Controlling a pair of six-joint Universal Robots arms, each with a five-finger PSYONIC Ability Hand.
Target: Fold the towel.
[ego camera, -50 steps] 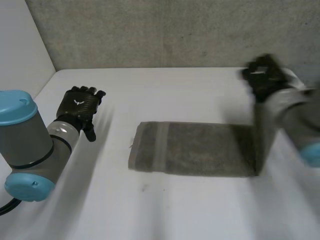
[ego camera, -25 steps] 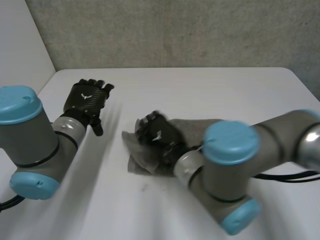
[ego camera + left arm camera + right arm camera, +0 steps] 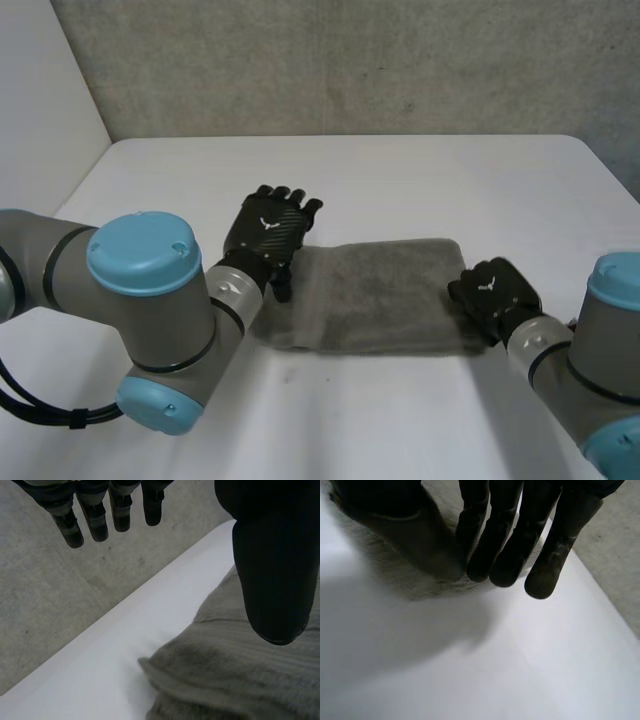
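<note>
**Towel flat mid-table, one hand at each end**

The grey towel (image 3: 370, 295) lies flat in the middle of the white table (image 3: 420, 180). Its long side runs left to right. It looks like a plain rectangle, and the near edge looks a bit thicker. I can't tell how many layers there are.

The left hand (image 3: 265, 232) is at the towel's far-left corner, palm down, with its back to the head camera. In the left wrist view its fingers (image 3: 97, 520) are straight and spread, well away from the thumb. They point past the table's far edge toward the grey wall (image 3: 350, 60). The thumb is above the cloth and nothing is pinched. The palm doesn't touch the towel. A rumpled towel corner (image 3: 150, 665) sits below the hand, with bare table just beside it.

The right hand (image 3: 495, 292) is at the towel's right edge, about midway between the near and far corners, and overlaps the cloth. In the right wrist view the hand (image 3: 510, 530) reaches down at the edge of the towel (image 3: 415, 586), with bare table beyond it. I can't tell whether it holds the cloth or only rests on it.

The left arm (image 3: 140, 290) comes in from the near left. The right arm (image 3: 600, 350) comes in from the near right.
</note>
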